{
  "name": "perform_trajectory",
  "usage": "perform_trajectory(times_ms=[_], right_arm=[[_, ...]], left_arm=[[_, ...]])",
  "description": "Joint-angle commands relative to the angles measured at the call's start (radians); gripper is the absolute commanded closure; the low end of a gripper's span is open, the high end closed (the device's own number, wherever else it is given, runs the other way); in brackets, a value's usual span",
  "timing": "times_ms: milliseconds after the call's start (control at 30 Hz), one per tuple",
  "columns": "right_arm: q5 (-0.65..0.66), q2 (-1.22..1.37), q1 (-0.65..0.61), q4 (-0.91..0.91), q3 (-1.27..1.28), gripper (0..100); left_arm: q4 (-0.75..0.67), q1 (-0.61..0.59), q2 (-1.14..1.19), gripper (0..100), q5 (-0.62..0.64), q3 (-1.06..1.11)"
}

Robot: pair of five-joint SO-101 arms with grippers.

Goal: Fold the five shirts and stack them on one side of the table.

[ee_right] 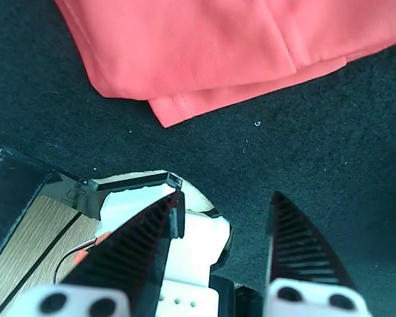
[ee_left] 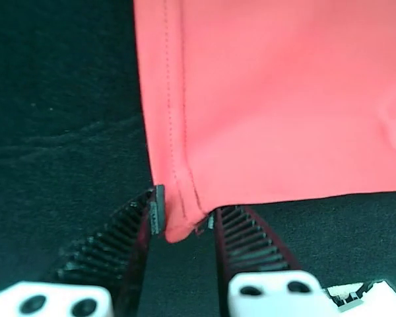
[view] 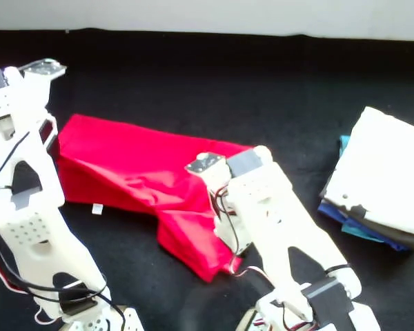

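High view: folded pile (view: 383, 179) far right, arm (view: 262, 200) overlapping red shirt (view: 124, 165); right gripper (ee_right: 228, 196) gapes, left gripper (ee_left: 185, 214) parted astride its corner.

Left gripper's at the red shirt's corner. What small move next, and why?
Probably close the left gripper: the hemmed corner of the red shirt lies between its open fingers, not yet pinched. The right gripper is open, off the cloth.
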Motion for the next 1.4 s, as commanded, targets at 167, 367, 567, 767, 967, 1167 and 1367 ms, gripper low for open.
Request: perform_trajectory(times_ms=[167,367,567,767,967,1167,1367], right_arm=[[-0.012,-0.022,0.028,0.013,-0.166,76.2],[-0.012,-0.021,0.119,-0.084,-0.211,76.2],[-0.02,0.002,0.225,-0.394,-0.197,79.3],[-0.02,0.206,0.226,-0.625,-0.197,97.5],[-0.012,0.453,0.317,-0.728,-0.213,99.2],[-0.011,0.61,0.458,-0.699,-0.374,99.2],[0.052,0.634,0.417,-0.45,-0.588,99.2]], left_arm=[[0.011,-0.016,-0.194,87,0.006,0.012],[0.011,-0.016,-0.252,87,0.011,0.065],[-0.009,-0.004,-0.354,89,0.101,0.064],[-0.034,0.028,-0.49,99,0.327,0.065],[-0.032,0.021,-0.588,99,0.423,0.068],[-0.017,0.007,-0.619,99,0.423,0.068],[-0.003,0.007,-0.616,99,0.423,0.07]])
